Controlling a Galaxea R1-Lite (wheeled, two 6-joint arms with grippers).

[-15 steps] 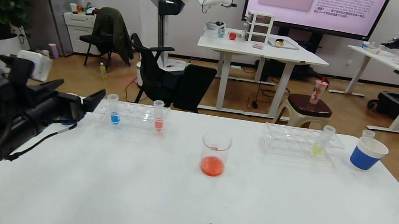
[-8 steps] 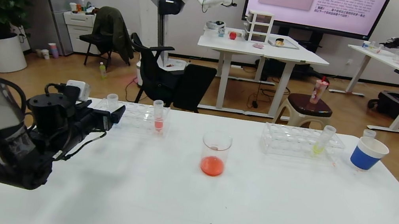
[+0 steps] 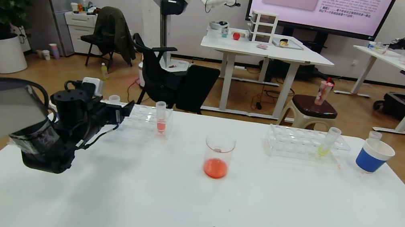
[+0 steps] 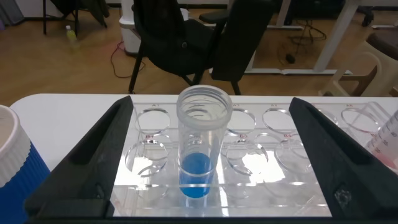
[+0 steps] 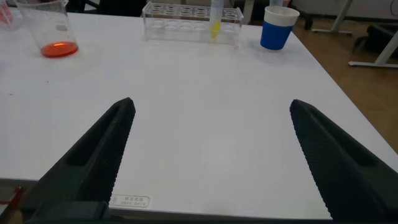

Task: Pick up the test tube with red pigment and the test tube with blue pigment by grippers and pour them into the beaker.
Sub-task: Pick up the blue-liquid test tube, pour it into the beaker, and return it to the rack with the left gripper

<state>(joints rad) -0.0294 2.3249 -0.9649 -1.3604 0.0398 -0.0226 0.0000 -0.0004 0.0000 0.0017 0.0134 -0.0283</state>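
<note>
L gripper [image 4: 205,155] jaws open astride 1 blue tube [image 4: 199,152]; R gripper [image 5: 208,155] open; 1 beaker [image 3: 218,156].

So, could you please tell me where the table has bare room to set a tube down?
The broad near half of the table, in front of the beaker, is bare, as is the stretch between beaker and right rack. The far left is crowded: the left end effector, open, straddles the blue tube in its rack.

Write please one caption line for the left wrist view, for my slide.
Open left gripper straddling the test tube with blue pigment, which stands upright in its clear rack.
</note>
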